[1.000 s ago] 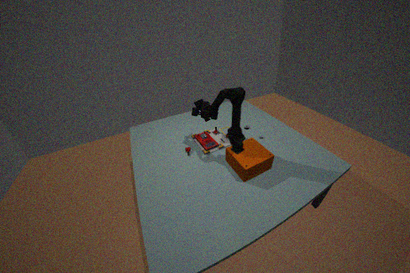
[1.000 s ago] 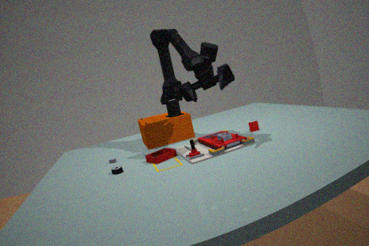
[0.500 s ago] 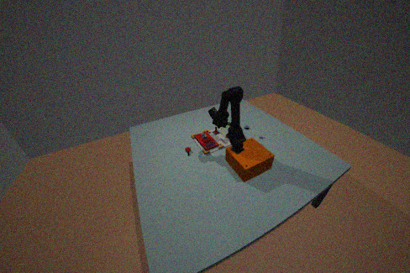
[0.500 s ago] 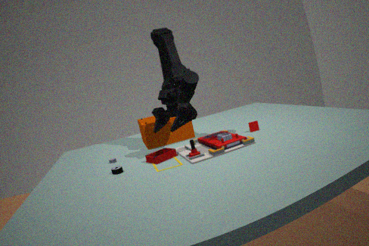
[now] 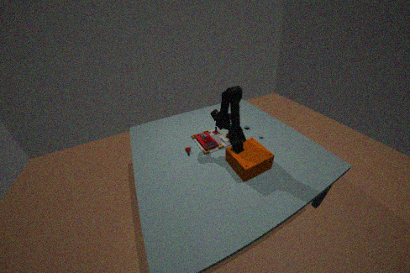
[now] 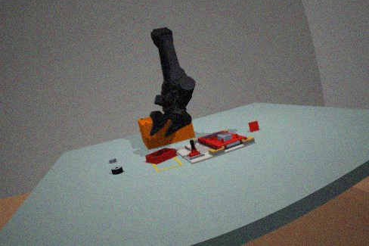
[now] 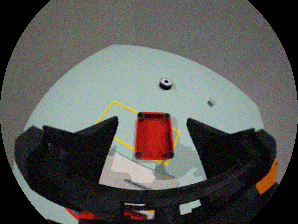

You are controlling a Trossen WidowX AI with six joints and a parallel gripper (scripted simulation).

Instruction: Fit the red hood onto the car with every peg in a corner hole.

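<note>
One red hood [image 6: 161, 156] [image 7: 154, 136] lies on the table [image 5: 181, 201] [image 6: 181, 203] [image 7: 105, 80], partly over a yellow outline [image 6: 168, 170] [image 7: 105, 113]. The gripper [image 6: 159, 135] [image 7: 153, 120] is spread wide with nothing in it, above the table. The red car chassis [image 5: 207, 141] [image 6: 217, 141], engine block [image 6: 224, 135] aboard, sits in the jig. Between hood and chassis, a black-handled red piece [image 6: 193, 152] stands upright on the pale board [image 6: 201, 162]. An orange box [image 5: 249, 156] [image 6: 179, 135] sits at the arm's foot. A black wheel [image 6: 117, 170] [image 7: 165, 83] lies beyond the hood in the wrist view. The tabletop is pale blue-green; grey walls and brown floor surround it.
</note>
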